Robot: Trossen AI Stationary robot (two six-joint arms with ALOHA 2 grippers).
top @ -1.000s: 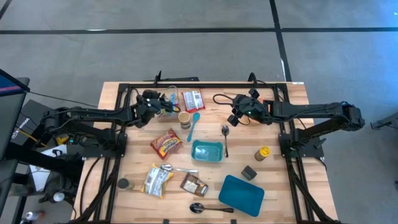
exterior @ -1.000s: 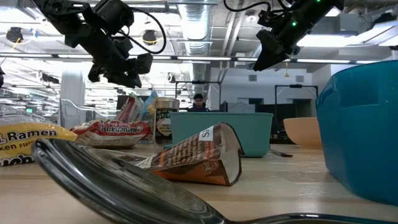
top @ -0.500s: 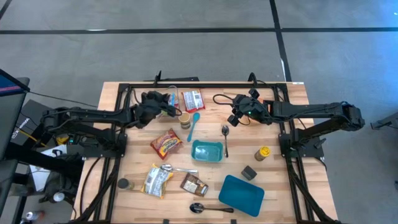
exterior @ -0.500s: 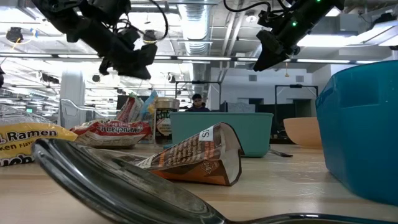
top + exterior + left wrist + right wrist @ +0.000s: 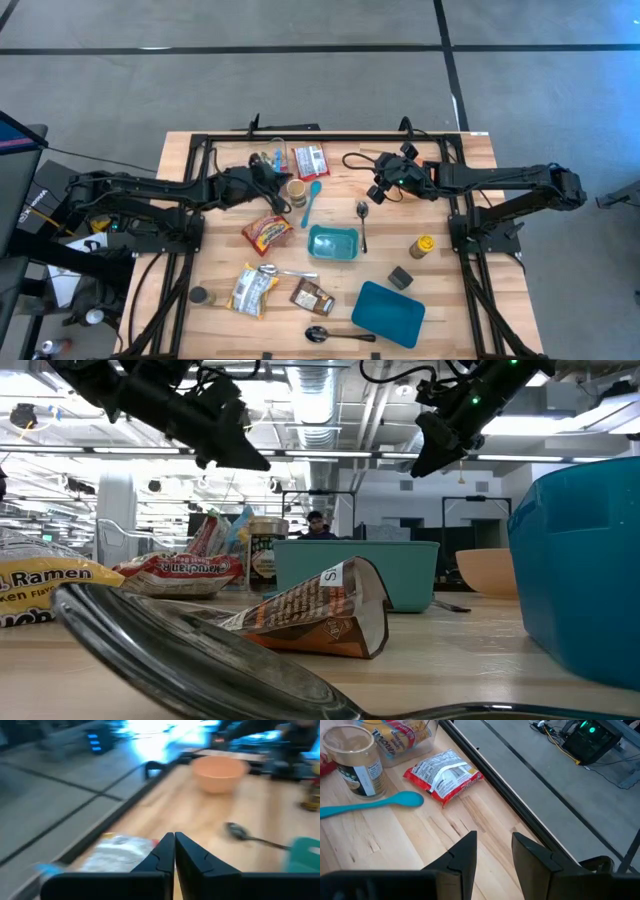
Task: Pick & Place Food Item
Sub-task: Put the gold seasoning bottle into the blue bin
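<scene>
My left gripper (image 5: 272,180) hovers shut and empty above the table's far left part, just left of a brown-lidded jar (image 5: 297,190); its fingers (image 5: 174,851) are pressed together. A red snack packet (image 5: 309,160) lies flat beyond the jar, next to a clear tub (image 5: 268,160) of packets. A red noodle packet (image 5: 267,230) lies nearer. My right gripper (image 5: 378,190) hangs open and empty over the far middle; in its wrist view its open fingers (image 5: 492,851) point toward the jar (image 5: 355,762), a blue spoon (image 5: 375,802) and the red snack packet (image 5: 444,775).
A teal container (image 5: 332,242) and a metal spoon (image 5: 363,222) sit mid-table. A yellow bottle (image 5: 423,246), a grey block (image 5: 401,277) and a blue bowl (image 5: 388,310) are near right. A yellow ramen pack (image 5: 252,288), a brown packet (image 5: 312,297) and a small can (image 5: 202,296) lie near left. An orange bowl (image 5: 220,772) stands far.
My left gripper has gone toward the table's right edge, closer to the jar, rising a little and rolling about its own axis. My right arm has kept still, and nothing on the table has moved.
</scene>
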